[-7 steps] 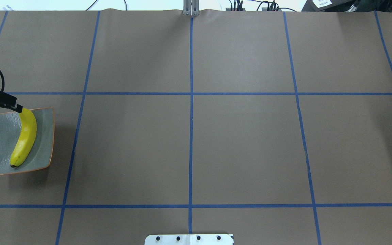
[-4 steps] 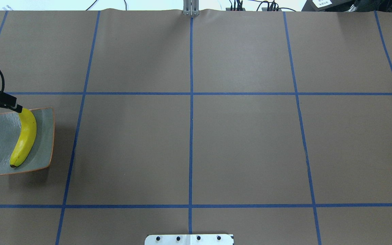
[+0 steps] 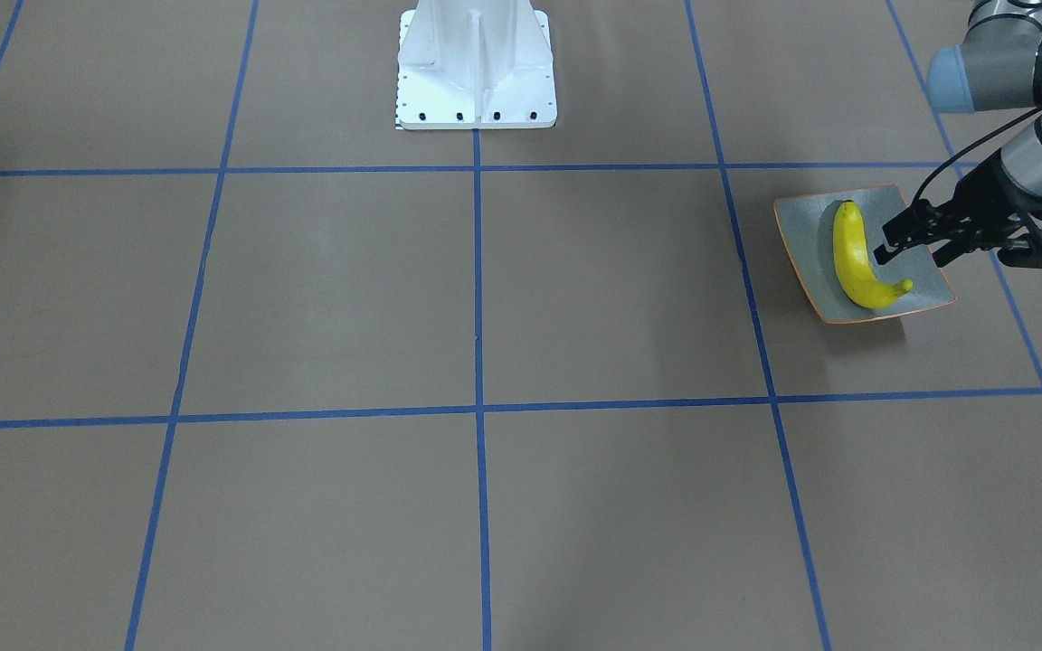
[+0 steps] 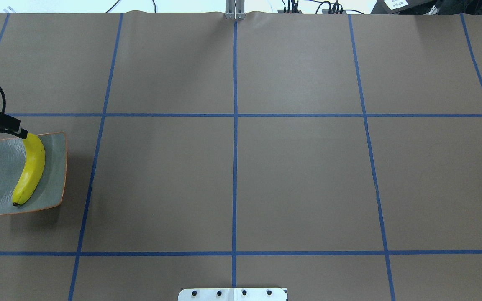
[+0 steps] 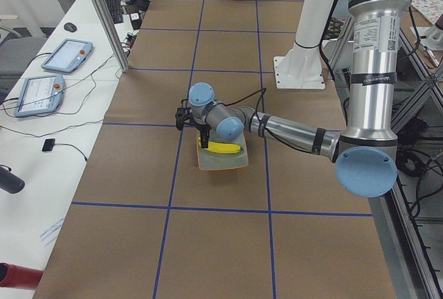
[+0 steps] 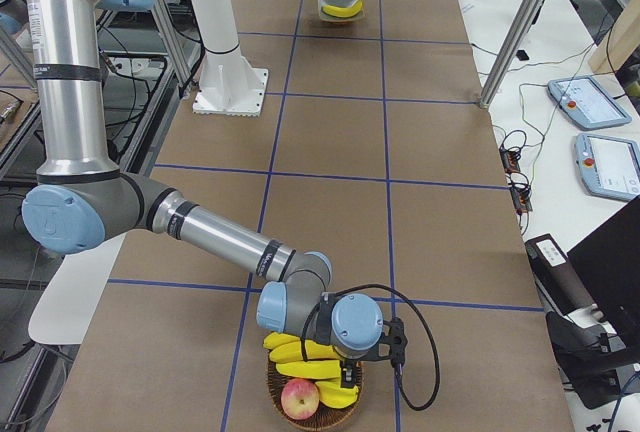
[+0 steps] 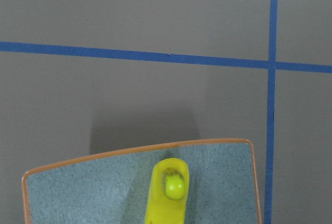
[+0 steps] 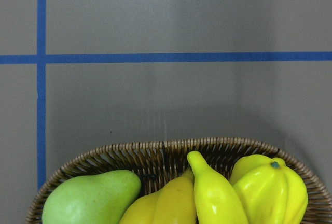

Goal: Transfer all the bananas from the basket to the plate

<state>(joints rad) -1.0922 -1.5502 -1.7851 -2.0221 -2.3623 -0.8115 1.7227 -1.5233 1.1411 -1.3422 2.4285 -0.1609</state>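
One yellow banana [image 3: 851,258] lies on the square grey-green plate [image 3: 806,226], stem end away from the robot. My left gripper [image 3: 912,253] hovers open just over that stem end; its fingertips are clear of the banana. The left wrist view looks down on the banana's end [image 7: 171,190] and the plate [image 7: 78,187]. At the table's other end a wicker basket [image 8: 155,154] holds several bananas [image 6: 300,354]. My right gripper [image 6: 345,370] hovers just above them; I cannot tell if it is open or shut.
A green pear [image 8: 91,198] and a reddish apple [image 6: 300,399] share the basket with the bananas. The robot's white base [image 3: 476,68] stands at the table's middle edge. Blue tape lines grid the brown tabletop [image 4: 299,179].
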